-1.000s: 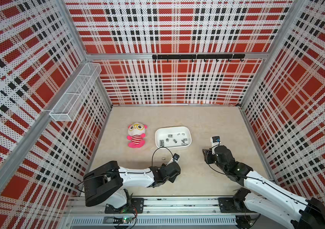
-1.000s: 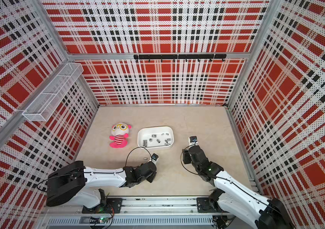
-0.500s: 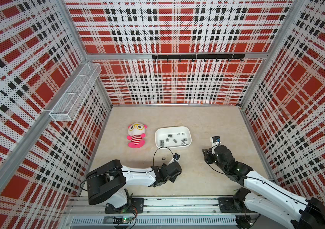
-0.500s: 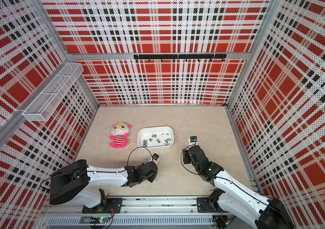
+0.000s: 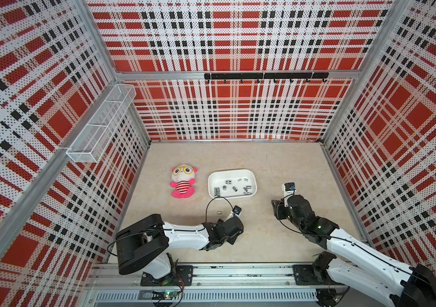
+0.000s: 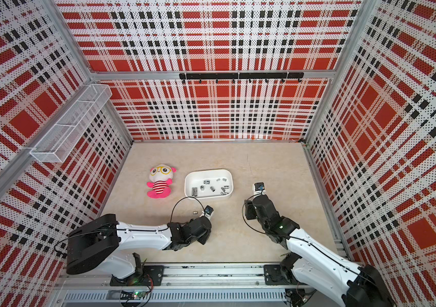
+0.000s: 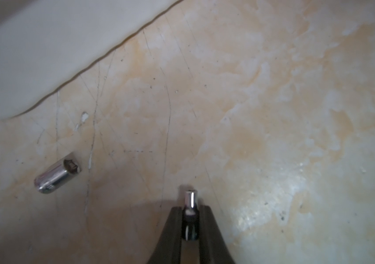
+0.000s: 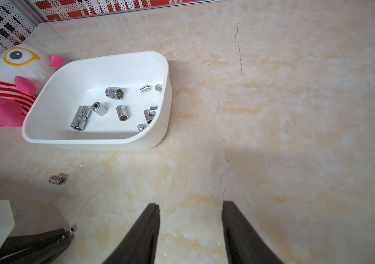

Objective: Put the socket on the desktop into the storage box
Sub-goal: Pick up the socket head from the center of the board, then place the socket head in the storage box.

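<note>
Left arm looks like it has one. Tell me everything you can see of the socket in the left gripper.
The socket is a small, slim cylinder of polished chrome-looking metal with a bright streak along its side. It is clamped between the left gripper's two dark fingers. Its tip pokes out past the fingertips and its rear sits shadowed in the gap. It hangs low over the desktop, in line with the fingers. I cannot tell whether it touches the surface.
</note>
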Available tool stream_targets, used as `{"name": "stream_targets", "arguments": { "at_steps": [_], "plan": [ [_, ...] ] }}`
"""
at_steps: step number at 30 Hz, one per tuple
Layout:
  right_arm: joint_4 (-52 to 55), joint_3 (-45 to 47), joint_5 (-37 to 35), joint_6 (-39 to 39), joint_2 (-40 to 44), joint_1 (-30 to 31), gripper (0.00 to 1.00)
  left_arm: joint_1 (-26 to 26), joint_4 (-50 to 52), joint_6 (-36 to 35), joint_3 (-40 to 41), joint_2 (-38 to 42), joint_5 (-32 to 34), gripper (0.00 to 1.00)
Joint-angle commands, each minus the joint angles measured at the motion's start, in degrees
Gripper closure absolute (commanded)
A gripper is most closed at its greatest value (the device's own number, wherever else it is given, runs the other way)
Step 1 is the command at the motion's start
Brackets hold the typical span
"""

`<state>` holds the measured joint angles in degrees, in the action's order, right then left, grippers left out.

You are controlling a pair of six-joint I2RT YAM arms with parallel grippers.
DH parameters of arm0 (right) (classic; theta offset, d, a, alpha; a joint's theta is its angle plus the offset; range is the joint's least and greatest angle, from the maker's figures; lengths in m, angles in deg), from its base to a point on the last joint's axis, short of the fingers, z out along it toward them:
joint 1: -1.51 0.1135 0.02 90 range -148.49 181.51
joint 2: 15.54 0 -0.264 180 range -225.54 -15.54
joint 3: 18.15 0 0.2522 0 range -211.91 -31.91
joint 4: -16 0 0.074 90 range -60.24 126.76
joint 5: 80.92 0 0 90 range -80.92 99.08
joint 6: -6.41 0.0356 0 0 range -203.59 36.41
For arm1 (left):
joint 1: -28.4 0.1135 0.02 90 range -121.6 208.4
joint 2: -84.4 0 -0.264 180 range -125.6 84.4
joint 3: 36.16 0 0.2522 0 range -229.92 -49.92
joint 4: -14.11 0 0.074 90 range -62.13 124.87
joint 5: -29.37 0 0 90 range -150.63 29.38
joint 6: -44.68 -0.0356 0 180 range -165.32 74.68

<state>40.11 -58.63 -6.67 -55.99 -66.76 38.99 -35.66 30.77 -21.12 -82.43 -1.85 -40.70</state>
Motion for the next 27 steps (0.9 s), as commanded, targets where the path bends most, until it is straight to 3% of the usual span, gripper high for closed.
{"name": "stream_targets", "arguments": {
  "at_steps": [1,11,17,21,27],
  "plan": [
    [-1.38,0.2,-0.82,0.29,-0.11,-0.29,0.5,-0.04,0.37,0.44,-0.4,2.47,0.38,1.0],
    [-3.48,0.79,-1.08,0.81,-2.4,-0.29,0.5,1.11,-3.31,1.08,2.54,13.96,1.17,1.0],
    [-4.54,1.53,-1.85,0.48,-1.37,-0.29,0.5,6.43,-6.54,2.84,2.14,19.32,-4.18,1.0],
    [-4.71,1.9,-2.35,0.84,-0.37,-0.26,0.5,8.97,-8.22,6.5,1.09,22.36,-3.83,1.0],
    [-4.11,2.45,-2.94,0.97,1.96,-0.27,0.49,16.45,-13.79,10.34,-3.15,18.55,-9.4,1.0]
  ]
}}
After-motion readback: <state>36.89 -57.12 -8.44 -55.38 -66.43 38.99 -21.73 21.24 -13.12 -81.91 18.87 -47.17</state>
